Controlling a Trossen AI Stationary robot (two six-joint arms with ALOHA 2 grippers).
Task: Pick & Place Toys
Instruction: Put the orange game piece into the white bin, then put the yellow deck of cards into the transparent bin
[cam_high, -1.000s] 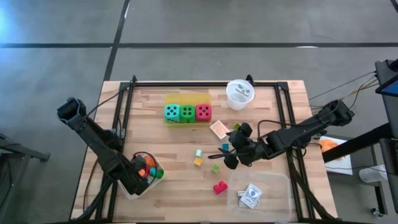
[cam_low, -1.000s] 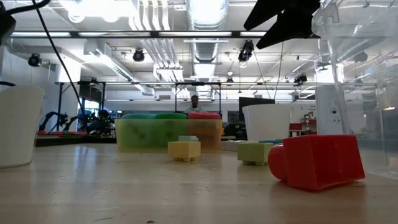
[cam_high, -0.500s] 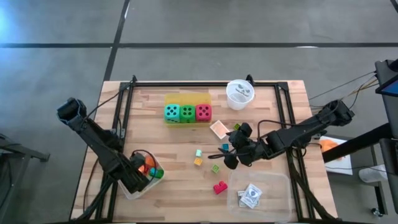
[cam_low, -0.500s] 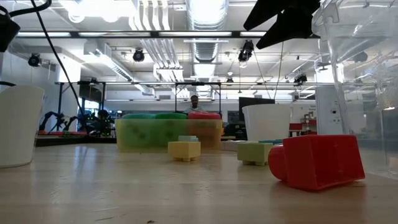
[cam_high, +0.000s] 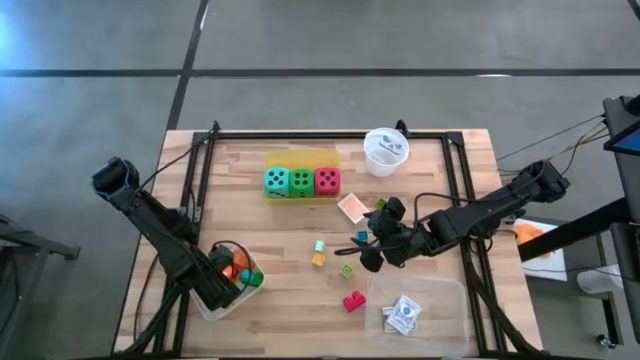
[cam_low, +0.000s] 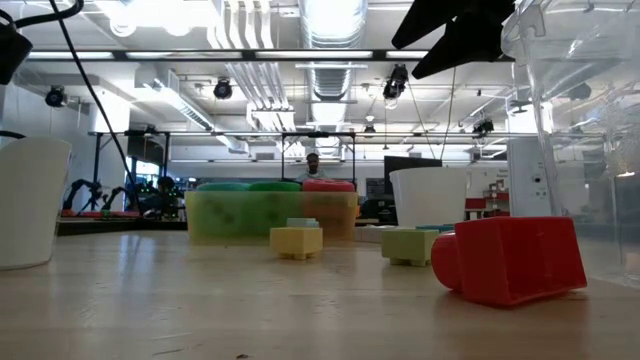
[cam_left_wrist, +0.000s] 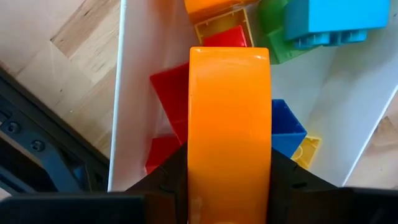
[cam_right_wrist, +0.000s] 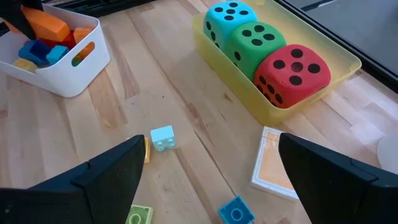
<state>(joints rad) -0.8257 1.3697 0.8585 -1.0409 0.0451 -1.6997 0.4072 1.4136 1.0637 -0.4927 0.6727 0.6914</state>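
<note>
Dice in yellow tray, upper centre of high view: teal die, green die, red die, all black-dotted. Loose blocks mid-frame: pale blue block, yellow block, lime block, red block. Orange-patterned card, white border. White bin, lower left: orange block with red, blue, green, yellow ones. Table light wood grain.

Left gripper angles down at the table's front-left, fingers clamped; right gripper hovers mid-table, fingers spread wide.
</note>
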